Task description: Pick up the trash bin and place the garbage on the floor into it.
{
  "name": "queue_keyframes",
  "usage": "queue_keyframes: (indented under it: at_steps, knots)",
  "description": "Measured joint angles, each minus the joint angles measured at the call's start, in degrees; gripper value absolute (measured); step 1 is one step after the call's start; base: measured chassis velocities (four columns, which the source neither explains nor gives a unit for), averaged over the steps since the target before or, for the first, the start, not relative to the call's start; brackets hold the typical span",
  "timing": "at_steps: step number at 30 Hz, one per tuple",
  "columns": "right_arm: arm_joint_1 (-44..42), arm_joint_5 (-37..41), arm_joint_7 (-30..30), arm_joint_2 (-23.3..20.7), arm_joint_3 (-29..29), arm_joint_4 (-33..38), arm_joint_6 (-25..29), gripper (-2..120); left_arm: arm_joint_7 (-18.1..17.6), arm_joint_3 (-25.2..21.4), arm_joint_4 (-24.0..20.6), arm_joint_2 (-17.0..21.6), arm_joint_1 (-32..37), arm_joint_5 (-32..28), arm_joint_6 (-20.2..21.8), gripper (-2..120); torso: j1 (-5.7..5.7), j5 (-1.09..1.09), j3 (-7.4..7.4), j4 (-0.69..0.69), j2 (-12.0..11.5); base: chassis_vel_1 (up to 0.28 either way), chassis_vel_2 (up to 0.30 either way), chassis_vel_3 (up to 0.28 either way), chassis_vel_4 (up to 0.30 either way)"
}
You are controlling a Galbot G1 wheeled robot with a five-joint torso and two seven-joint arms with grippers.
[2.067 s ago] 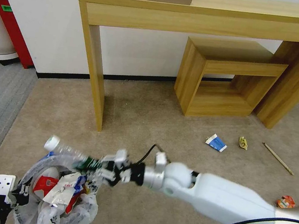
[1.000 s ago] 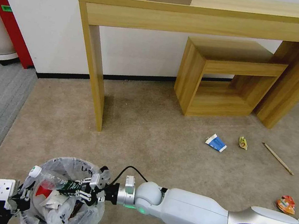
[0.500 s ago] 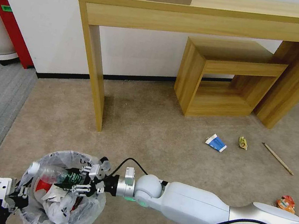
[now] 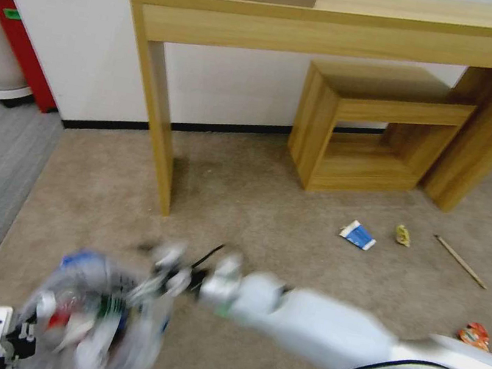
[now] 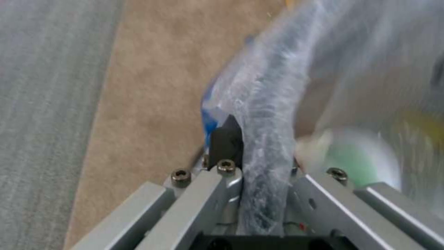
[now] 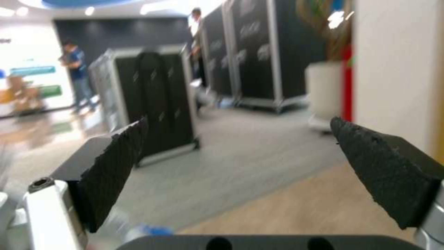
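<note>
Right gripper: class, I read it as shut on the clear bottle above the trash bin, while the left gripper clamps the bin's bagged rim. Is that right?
Not quite. The right gripper is open and empty: the right wrist view shows its pads wide apart with nothing between them. The rest holds: the left gripper clamps the bagged rim of the trash bin.

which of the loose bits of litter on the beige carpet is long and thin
The thin wooden stick, lying to the right of the yellow scrap. The blue-white carton, yellow scrap and orange-red wrapper are all short and compact.
</note>
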Motion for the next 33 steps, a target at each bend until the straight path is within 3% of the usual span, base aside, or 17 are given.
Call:
queue_keyframes:
  at_steps: [1,3,5,14,22,30,33]
  knots:
    - [-0.31,0.41,-0.02,-1.08,2.22,0.87,-0.09,100,0.36,0.30,0.00,-0.12,-0.01,0.28,0.00,0,-0.02,-0.20,-0.05,0.03,0.02,0.000,0.000,0.000,0.000]
    - [-0.73,0.54,-0.02,-1.72,3.35,1.14,-0.09,100,0.49,0.46,-0.03,-0.17,-0.03,0.50,-0.01,0,-0.02,-0.20,-0.05,0.01,0.01,0.000,0.000,0.000,0.000]
    - [-3.01,0.54,-0.13,-3.60,5.93,1.80,-0.15,100,0.58,1.04,-0.17,-0.55,0.05,1.56,-0.04,0,-0.02,-0.02,-0.02,0.03,0.00,0.000,0.000,0.000,0.000]
    - [-7.64,-1.44,0.21,-7.99,9.48,4.70,1.34,100,1.24,1.35,-0.81,-0.57,0.66,2.56,-0.17,0,-0.02,-0.09,-0.03,0.02,0.00,0.000,0.000,0.000,0.000]
    - [-8.47,-1.57,1.70,-12.11,16.62,5.49,1.71,100,2.09,1.37,-0.93,-0.72,1.34,3.55,-0.46,0,-0.02,-0.09,-0.03,0.03,0.01,0.000,0.000,0.000,0.000]
    - [-15.70,-3.64,5.00,-16.48,27.30,6.29,1.38,100,2.67,0.14,-1.00,0.26,1.45,1.66,-0.26,0,-0.02,-0.09,-0.03,0.02,0.01,0.000,0.000,0.000,0.000]
    - [-23.22,-7.34,7.68,-17.17,35.10,6.88,0.69,100,3.33,-0.57,-1.03,0.57,1.42,1.03,-0.03,0,-0.02,-0.10,-0.03,0.03,0.01,0.000,0.000,0.000,0.000]
